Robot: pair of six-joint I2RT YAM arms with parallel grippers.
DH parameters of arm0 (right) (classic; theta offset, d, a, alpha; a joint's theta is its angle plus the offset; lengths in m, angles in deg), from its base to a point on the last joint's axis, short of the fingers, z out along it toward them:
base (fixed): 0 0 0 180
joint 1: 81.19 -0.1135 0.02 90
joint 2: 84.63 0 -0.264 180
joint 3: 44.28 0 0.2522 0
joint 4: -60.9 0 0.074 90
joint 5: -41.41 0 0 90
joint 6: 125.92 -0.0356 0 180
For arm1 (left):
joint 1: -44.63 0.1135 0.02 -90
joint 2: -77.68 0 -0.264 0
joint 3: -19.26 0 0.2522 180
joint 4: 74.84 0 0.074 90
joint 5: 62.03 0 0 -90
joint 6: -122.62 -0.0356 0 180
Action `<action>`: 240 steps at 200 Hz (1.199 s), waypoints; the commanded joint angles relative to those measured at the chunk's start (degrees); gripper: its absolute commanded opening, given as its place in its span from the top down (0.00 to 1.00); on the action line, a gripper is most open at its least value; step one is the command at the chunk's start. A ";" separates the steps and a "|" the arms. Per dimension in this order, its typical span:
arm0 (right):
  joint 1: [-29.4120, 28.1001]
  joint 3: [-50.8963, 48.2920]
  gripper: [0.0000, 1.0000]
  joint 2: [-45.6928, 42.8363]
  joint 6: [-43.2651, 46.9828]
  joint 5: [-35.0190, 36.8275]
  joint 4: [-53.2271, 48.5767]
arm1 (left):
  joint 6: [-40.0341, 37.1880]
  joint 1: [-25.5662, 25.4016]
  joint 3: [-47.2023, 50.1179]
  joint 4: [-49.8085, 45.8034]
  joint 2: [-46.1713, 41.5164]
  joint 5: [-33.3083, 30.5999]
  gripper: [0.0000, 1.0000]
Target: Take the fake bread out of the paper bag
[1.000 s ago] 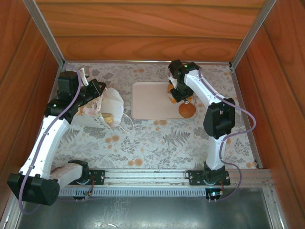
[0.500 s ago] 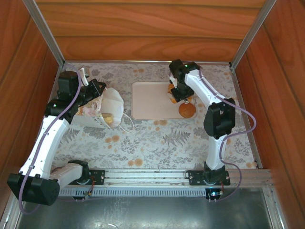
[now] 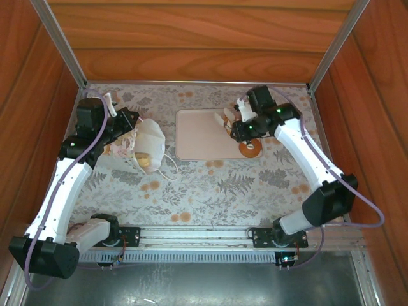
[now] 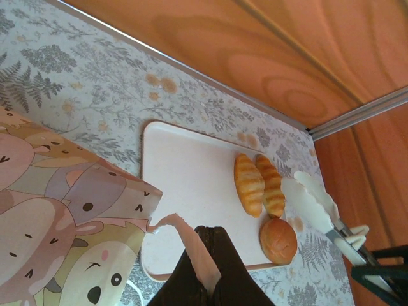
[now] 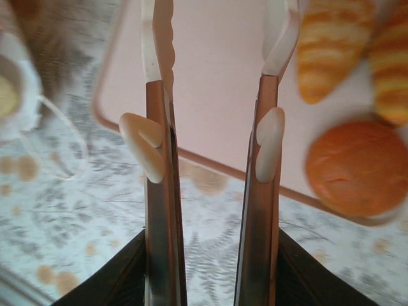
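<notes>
Beside the left wall of a fern-print table (image 3: 210, 185), the left gripper (image 4: 203, 252) is clamped tight on the rim of the paper bag (image 3: 145, 139), holding it tipped on its side with the mouth turned toward the pink tray (image 3: 201, 134), seemingly so the other arm can reach in; a yellowish piece of the fake bread (image 3: 146, 159) shows in that mouth, so the bag is not yet emptied. On the tray, two croissants (image 4: 258, 186) lie side by side and touching, with a round bun (image 4: 278, 240) just beside them at the tray's corner, a sensible landing spot well apart from the bag. The right gripper (image 3: 244, 127) is closed around a pair of tongs (image 4: 310, 203), whose white tips stand apart with nothing between them, hovering over the tray next to the croissants; the tongs give the reach and the narrow bite that a bag's opening calls for.

Compared with a second ago, the right arm has swung wide: its elbow, then folded up near the tray, now reaches out low toward the right wall, and the wrist has turned so the tongs point mostly toward the back of the tray; the bun, the tray, the bag and the left arm sit where they did. By the look of it, a delivery is done and the next trip to the bag is starting.
</notes>
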 commanded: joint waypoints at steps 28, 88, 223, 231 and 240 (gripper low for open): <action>-7.43 -8.20 0.56 -4.87 -2.54 -12.84 12.06 | -1.05 -0.23 -0.38 0.43 -0.58 -0.77 1.00; -18.75 -8.95 0.56 -2.38 0.82 -15.44 15.26 | -0.96 -0.26 -0.47 0.43 -0.56 -0.60 1.00; -32.32 2.81 0.52 13.86 12.54 3.76 8.86 | -0.41 -0.19 -0.18 0.41 -0.84 0.19 1.00; -32.88 3.46 0.52 14.74 13.15 4.27 8.56 | -0.40 -0.24 -0.22 0.44 -0.75 0.28 1.00; -33.33 4.42 0.52 15.71 13.94 4.87 7.88 | -0.35 -0.26 -0.21 0.45 -0.75 0.37 1.00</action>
